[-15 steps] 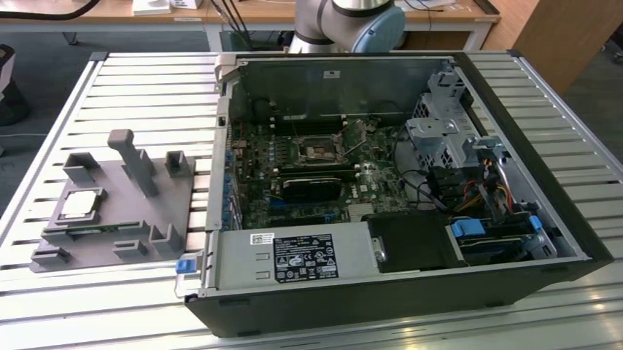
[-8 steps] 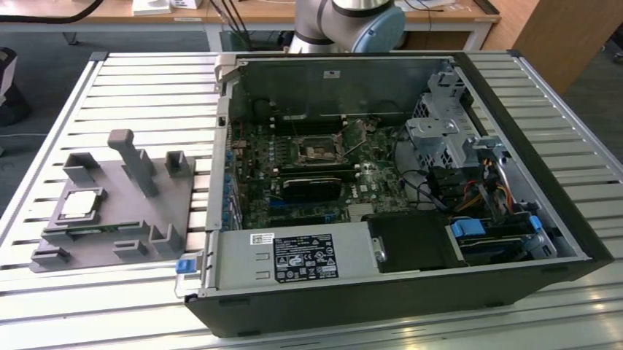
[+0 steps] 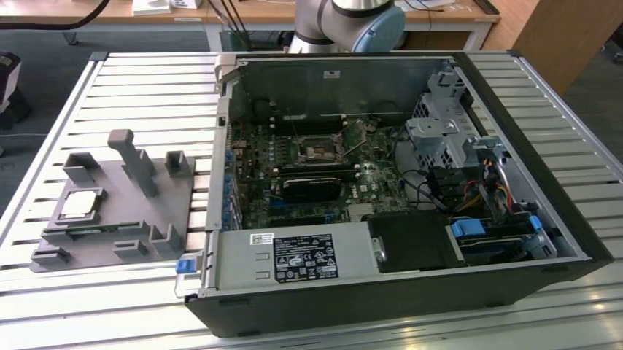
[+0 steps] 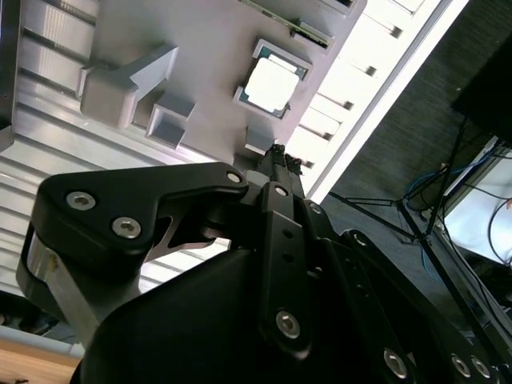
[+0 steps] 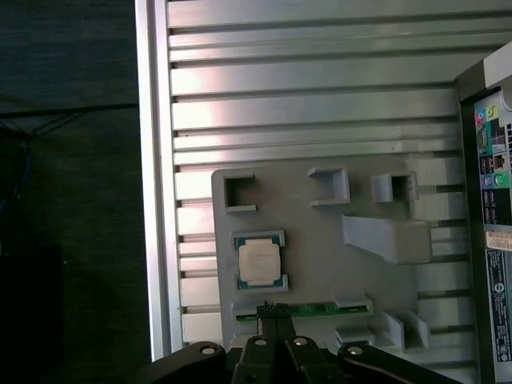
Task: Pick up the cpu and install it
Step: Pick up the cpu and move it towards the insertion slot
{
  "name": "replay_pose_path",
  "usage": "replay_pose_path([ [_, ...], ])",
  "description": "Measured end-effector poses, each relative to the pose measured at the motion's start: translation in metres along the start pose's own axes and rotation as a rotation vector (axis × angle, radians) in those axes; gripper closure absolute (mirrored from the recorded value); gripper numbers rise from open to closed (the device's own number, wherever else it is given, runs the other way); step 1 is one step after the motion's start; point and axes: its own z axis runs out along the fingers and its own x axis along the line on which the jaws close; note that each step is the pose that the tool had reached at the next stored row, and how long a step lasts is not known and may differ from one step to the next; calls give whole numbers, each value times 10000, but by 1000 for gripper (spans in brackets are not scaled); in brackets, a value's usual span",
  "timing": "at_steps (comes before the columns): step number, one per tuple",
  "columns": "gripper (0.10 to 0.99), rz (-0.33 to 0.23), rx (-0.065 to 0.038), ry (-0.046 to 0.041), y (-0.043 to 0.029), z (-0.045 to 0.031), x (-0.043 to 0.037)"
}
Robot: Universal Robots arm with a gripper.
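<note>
The cpu (image 3: 80, 206) is a small silvery square chip lying flat in a framed pocket of the grey tray (image 3: 119, 191), at the exterior view's left. Both wrist views look down on the cpu (image 5: 259, 262) (image 4: 274, 84) from well above. My gripper (image 5: 272, 309) (image 4: 279, 154) hangs over the tray (image 5: 320, 248), its black fingertips pressed together with nothing between them. Its tips line up just beside the cpu, over the tray's edge by a thin green memory stick (image 5: 312, 308). The motherboard socket (image 3: 319, 149) sits inside the open computer case (image 3: 389, 292).
The tray carries a tall post (image 3: 133, 160) and several low block holders. The case lies open on a slatted metal table (image 3: 146, 87), with drive cages and cables (image 3: 467, 175) along the exterior view's right. The table edge and dark floor (image 5: 72, 200) lie beyond the tray.
</note>
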Motion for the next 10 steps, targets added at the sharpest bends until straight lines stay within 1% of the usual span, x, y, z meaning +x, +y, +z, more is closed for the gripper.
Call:
replay_pose_path([
  [10, 980, 0, 0, 1, -4, 92, 0],
])
